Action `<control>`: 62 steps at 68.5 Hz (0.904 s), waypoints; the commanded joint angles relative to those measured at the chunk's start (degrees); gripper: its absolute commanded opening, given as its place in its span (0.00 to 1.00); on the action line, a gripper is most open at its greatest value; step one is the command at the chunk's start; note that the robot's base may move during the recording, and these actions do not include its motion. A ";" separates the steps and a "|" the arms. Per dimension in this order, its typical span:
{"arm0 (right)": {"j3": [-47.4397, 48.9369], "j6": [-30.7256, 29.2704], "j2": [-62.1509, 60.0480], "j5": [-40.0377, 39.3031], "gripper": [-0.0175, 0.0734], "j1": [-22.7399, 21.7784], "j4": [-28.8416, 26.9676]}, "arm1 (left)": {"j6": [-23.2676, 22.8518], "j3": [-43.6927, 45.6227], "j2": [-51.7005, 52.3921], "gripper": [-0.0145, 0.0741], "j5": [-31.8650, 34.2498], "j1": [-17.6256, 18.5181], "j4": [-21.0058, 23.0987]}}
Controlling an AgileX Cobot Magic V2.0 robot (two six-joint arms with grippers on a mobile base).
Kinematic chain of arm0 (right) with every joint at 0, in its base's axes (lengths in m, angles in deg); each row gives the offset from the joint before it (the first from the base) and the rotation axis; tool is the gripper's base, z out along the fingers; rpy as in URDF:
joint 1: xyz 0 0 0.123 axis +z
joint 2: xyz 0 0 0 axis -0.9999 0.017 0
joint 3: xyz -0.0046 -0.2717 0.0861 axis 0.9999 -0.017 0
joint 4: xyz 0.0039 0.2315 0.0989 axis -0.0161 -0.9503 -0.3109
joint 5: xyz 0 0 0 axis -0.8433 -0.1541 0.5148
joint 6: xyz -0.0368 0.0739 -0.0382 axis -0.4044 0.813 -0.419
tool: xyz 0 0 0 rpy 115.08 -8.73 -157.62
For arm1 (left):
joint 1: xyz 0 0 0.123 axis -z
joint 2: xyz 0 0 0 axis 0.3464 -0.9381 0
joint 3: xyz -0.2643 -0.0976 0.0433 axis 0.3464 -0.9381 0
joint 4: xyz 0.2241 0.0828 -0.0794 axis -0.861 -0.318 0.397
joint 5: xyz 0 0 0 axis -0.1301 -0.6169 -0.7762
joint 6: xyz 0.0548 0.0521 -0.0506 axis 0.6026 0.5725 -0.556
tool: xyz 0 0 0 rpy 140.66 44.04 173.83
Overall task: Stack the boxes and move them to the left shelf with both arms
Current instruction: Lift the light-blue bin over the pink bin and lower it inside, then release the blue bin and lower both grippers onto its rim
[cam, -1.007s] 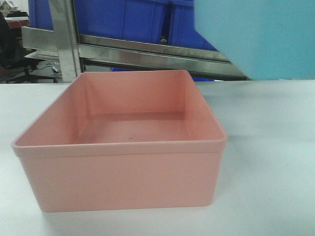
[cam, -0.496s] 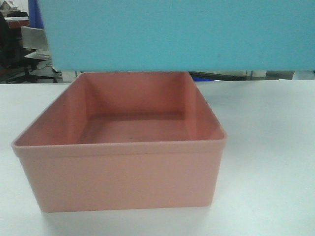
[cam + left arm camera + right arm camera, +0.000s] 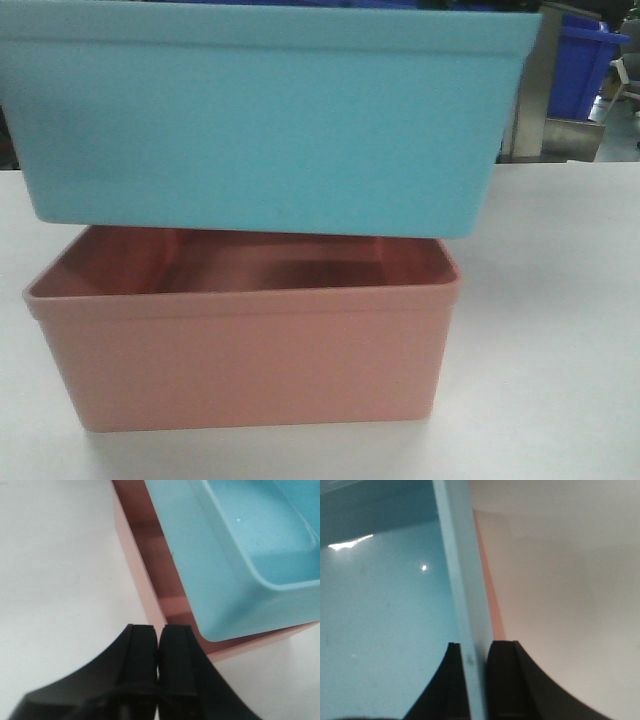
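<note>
Hanging shut on nothing, the left gripper [image 3: 158, 631] has its two black pads pressed together over the bare white bench [image 3: 60, 570], just off the near corner of the salmon pink tub [image 3: 250, 365]. To my eye it is parked there out of the way, with no share in the lift.

The pink tub sits flat on the bench, mouth up, ready to receive the other. Right above it hangs the light blue tub [image 3: 270, 130], close to level. Its base sits low enough to hide the pink tub's far rim from the front, but it is not yet seated. From the left wrist view a strip of pink interior shows along the blue tub's side, so the two look slightly out of line. I would expect a small shift before the blue tub drops in.

The right gripper [image 3: 476, 652] is doing the carrying. It is narrowed onto the blue tub's wall, one pad inside and one outside, pinching just below the rim. That grip leaves the base free to nest.

Far right, behind the bench, stand a steel upright [image 3: 532, 90] and a dark blue bin [image 3: 585, 65]. Whether that is where the stack is bound, I cannot tell.
</note>
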 commanded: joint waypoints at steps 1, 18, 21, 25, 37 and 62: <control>2.08 1.14 -1.15 -6.71 0.25 0.75 0.57 | 0.00 1.55 0.23 0.15 4.13 0.37 0.90; 2.08 0.68 2.58 -9.50 0.25 0.94 3.07 | 0.00 1.55 0.23 0.15 3.83 0.37 0.90; 2.08 0.03 2.89 -9.56 0.25 0.94 4.34 | 0.00 1.55 0.23 0.15 3.68 0.37 0.90; 2.08 -0.61 3.09 -9.84 0.25 0.94 5.84 | 0.00 1.55 0.23 0.15 3.54 0.37 0.90; 2.08 -0.60 3.45 -10.57 0.25 0.94 7.66 | 0.00 1.55 0.23 0.15 3.54 0.37 0.90; 2.08 -1.61 4.77 -10.06 0.34 0.94 8.07 | 0.00 1.55 0.23 0.15 3.54 0.37 0.90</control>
